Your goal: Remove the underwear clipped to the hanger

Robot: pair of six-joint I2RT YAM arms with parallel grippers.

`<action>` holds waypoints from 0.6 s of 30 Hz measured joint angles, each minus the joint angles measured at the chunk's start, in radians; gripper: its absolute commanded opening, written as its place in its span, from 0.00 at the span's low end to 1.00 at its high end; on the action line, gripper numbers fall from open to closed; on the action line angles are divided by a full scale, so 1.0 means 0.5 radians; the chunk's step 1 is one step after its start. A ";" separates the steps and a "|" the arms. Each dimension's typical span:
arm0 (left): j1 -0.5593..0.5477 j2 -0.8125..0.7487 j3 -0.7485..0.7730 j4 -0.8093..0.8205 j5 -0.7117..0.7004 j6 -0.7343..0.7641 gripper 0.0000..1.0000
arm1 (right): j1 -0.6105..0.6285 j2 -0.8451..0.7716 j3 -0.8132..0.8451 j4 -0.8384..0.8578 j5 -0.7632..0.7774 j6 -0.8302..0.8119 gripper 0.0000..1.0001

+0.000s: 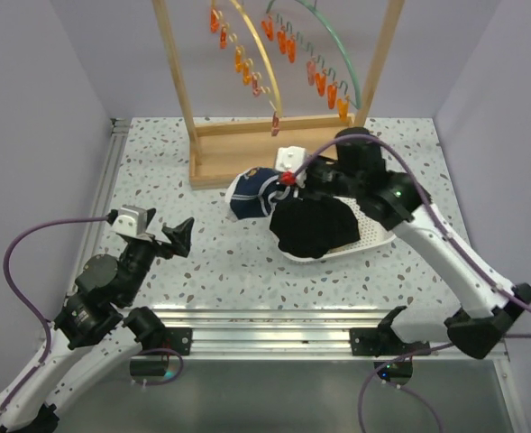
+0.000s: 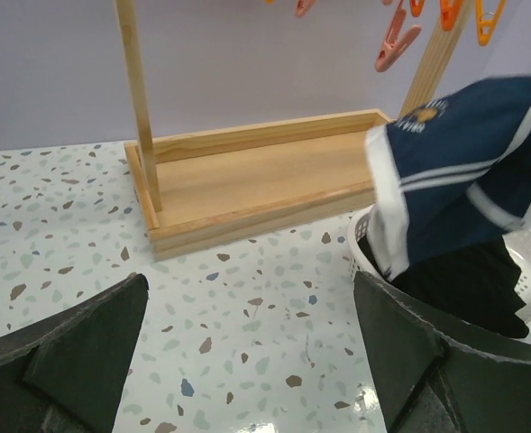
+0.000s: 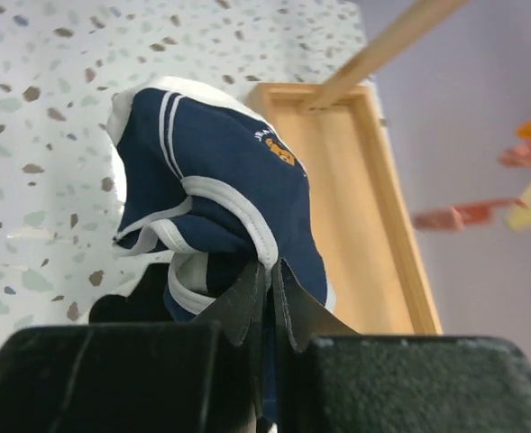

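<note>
The underwear sits in and over a white basket (image 1: pixel 373 236) right of the table's middle, off the hanger. The table (image 1: pixel 229 262) is a flat white speckled slab, smooth and slightly glossy. At its far edge stands the wooden frame (image 1: pixel 247 162): pale, straight-grained uprights set in a shallow rectangular tray base. Two thin curved hoops (image 1: pixel 260 54) hang from the frame, one yellowish and one green. The basket is rigid plastic with rounded corners and perforated walls.

Inside it, the black garments (image 1: pixel 315 227) form a soft, matte, crumpled mound that fills most of the basket. The navy garment (image 1: pixel 251 194) is knit cloth with white ribbed trim, twin white stripes and a small yellow emblem. It is bunched and folded at the basket's far-left corner, raised above the rim and held in the air above the black cloth. Small orange and pink plastic clips (image 1: pixel 283 41) hang in rows along the hoops.

The right gripper (image 3: pixel 265 280) has its two dark fingers pressed together on a fold of the navy garment's trimmed edge, with the cloth bulging out beyond the tips. The left gripper (image 1: pixel 179 236) hangs over bare table with its fingers spread wide. It holds nothing and is well apart from the basket, with the navy cloth off to its right.
</note>
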 measured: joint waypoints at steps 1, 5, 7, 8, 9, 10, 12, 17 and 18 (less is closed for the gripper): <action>0.000 0.001 0.000 0.000 0.000 0.000 1.00 | -0.069 -0.093 -0.014 0.010 -0.011 0.041 0.00; 0.000 0.004 0.000 0.000 0.001 0.000 1.00 | -0.369 -0.378 -0.129 0.021 -0.030 0.137 0.00; 0.000 0.009 0.000 0.000 0.002 0.000 1.00 | -0.562 -0.451 -0.198 0.013 -0.060 0.152 0.00; 0.000 0.013 0.000 0.000 0.002 0.000 1.00 | -0.659 -0.468 -0.236 0.008 -0.079 0.153 0.00; 0.000 0.016 -0.001 0.001 0.002 0.000 1.00 | -0.747 -0.473 -0.270 -0.004 -0.092 0.154 0.00; 0.000 0.020 -0.001 0.000 0.002 0.000 1.00 | -0.837 -0.468 -0.313 -0.003 -0.114 0.153 0.00; 0.000 0.026 -0.001 0.000 0.002 0.001 1.00 | -0.998 -0.443 -0.402 -0.007 -0.156 0.152 0.00; 0.000 0.027 -0.012 0.003 0.002 0.001 1.00 | -1.440 -0.182 -0.562 -0.017 -0.301 0.135 0.00; 0.000 0.027 -0.015 0.002 0.003 0.001 1.00 | -1.508 -0.101 -0.575 -0.014 -0.322 0.128 0.00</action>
